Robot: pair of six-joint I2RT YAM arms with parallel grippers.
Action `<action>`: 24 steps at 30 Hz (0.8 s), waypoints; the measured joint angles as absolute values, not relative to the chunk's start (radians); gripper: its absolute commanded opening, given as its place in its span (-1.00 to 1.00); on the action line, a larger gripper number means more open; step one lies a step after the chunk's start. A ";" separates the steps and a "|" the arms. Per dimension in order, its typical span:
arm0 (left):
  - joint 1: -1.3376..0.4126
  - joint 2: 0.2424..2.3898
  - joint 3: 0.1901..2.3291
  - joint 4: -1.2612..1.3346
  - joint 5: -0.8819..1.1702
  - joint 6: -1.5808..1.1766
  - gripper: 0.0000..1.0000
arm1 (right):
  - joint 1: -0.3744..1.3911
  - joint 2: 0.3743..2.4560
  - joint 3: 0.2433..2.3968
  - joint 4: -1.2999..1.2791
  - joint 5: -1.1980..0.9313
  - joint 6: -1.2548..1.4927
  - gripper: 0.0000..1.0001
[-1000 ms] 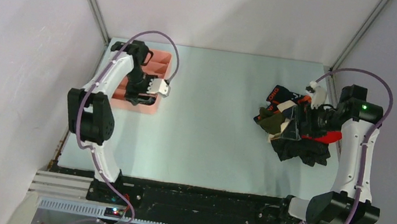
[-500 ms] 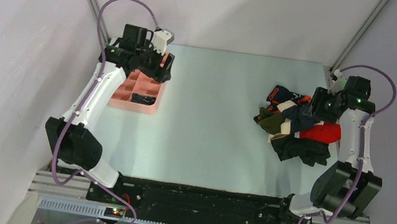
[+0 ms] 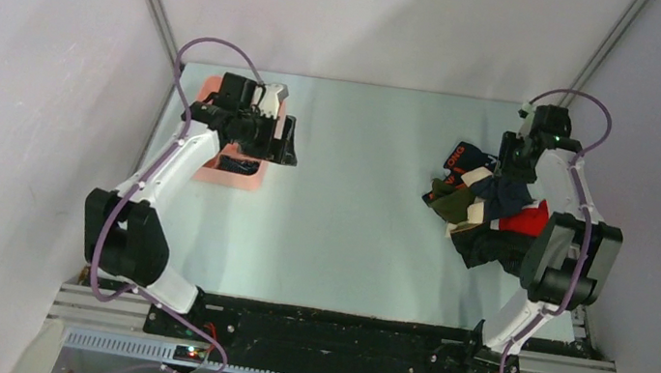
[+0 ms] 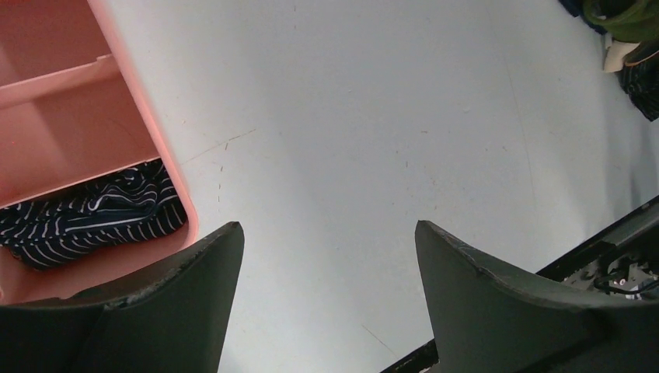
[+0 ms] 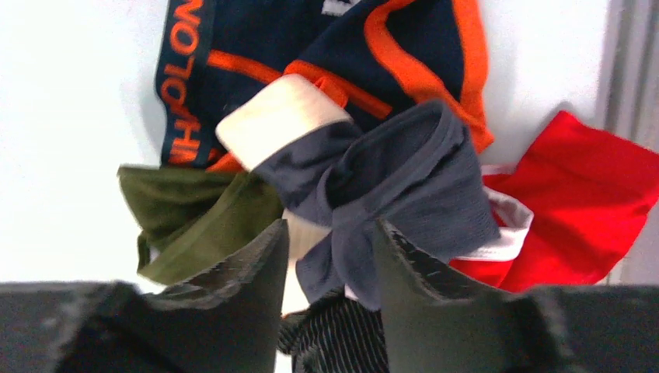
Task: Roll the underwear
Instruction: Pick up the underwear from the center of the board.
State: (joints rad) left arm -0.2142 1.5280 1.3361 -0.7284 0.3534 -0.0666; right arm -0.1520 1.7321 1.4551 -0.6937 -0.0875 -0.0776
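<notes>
The underwear lies in a heap (image 3: 488,218) at the table's right. On it I see a navy pair with beige waistband (image 5: 404,163), an olive pair (image 5: 194,210), a black-orange pair (image 5: 388,47), a red-white pair (image 5: 583,186) and a dark striped pair (image 5: 342,334). My right gripper (image 5: 330,225) hovers at the heap's far side (image 3: 512,163). Its jaws are half closed around a navy fold, with a gap still showing at the left finger. Another striped pair (image 4: 93,214) lies in the pink tray (image 4: 62,124). My left gripper (image 4: 326,225) is wide open and empty beside the tray (image 3: 282,139).
The pink tray (image 3: 230,179) stands at the table's left, under my left arm. Metal frame posts rise at both back corners. The black base rail (image 3: 335,334) runs along the near edge.
The left gripper lifted out of the tray, swung right and opened wider; the striped pair stayed in the tray. The right gripper moved to the heap's far side and its jaws narrowed.
</notes>
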 measured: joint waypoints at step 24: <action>-0.226 1.499 1.373 -0.706 0.328 -0.067 0.67 | -0.072 1.774 1.584 -0.751 -0.052 -0.082 -1.00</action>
State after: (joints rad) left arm -0.2264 1.4994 1.3731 -0.7063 0.3279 -0.0669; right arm -0.0723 1.7737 1.5841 -0.7513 -0.0521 -0.0822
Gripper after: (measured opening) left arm 0.841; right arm 0.010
